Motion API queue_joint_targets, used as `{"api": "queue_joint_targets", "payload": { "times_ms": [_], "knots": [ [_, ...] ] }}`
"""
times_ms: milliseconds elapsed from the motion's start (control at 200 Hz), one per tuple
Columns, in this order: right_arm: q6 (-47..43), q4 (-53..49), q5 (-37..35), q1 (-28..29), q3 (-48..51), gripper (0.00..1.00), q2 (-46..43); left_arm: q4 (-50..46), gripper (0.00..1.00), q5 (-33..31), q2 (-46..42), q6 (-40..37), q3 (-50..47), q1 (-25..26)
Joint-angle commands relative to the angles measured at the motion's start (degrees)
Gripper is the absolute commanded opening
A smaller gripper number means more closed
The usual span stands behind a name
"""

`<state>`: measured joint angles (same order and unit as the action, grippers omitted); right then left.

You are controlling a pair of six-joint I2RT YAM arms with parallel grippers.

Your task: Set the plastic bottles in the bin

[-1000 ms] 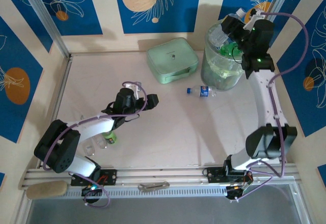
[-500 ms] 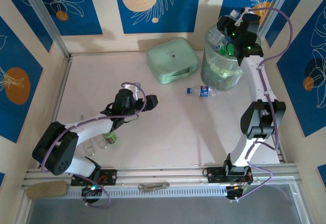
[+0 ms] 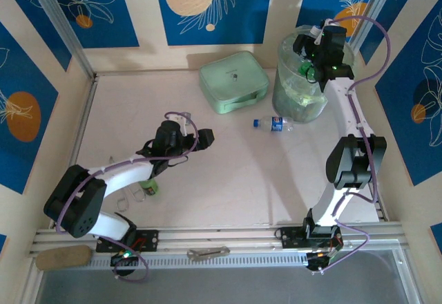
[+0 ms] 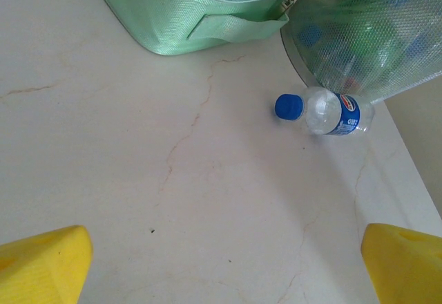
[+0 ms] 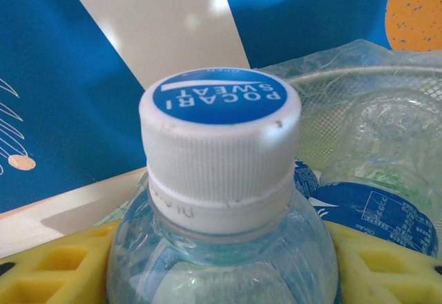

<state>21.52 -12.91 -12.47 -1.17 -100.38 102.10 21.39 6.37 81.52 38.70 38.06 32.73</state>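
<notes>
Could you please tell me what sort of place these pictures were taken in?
Probably a robot test cell, not a home: two arms bolted to an aluminium rail, blue patterned panels walling the table, and a bin of plastic bottles.

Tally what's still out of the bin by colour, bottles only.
Clear bottle lying beside the bin: 1
Clear bottle in the right gripper: 1
Green bottle by the left arm: 1
Total: 3; other clear ones there too hidden to count.
</notes>
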Motion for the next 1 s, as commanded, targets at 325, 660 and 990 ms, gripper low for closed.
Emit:
{"api": "queue_joint_targets", "payload": {
  "times_ms": [325, 660, 990],
  "knots": [
    [7.0, -7.3, -1.3, -3.7, -3.4, 0.99, -1.1, -2.0, 0.99, 1.4, 0.0, -1.0, 1.6, -0.2],
    [7.0, -8.9, -3.3, -6.2, -5.2, 1.00, -4.5, -1.2, 0.99, 1.7, 0.2, -0.4, 1.4, -0.2],
    [6.5, 1.0, 5.1, -5.6, 1.5, 0.98, -12.2, -1.5, 0.99, 1.1, -0.6, -0.6, 1.2, -0.2]
  ]
}}
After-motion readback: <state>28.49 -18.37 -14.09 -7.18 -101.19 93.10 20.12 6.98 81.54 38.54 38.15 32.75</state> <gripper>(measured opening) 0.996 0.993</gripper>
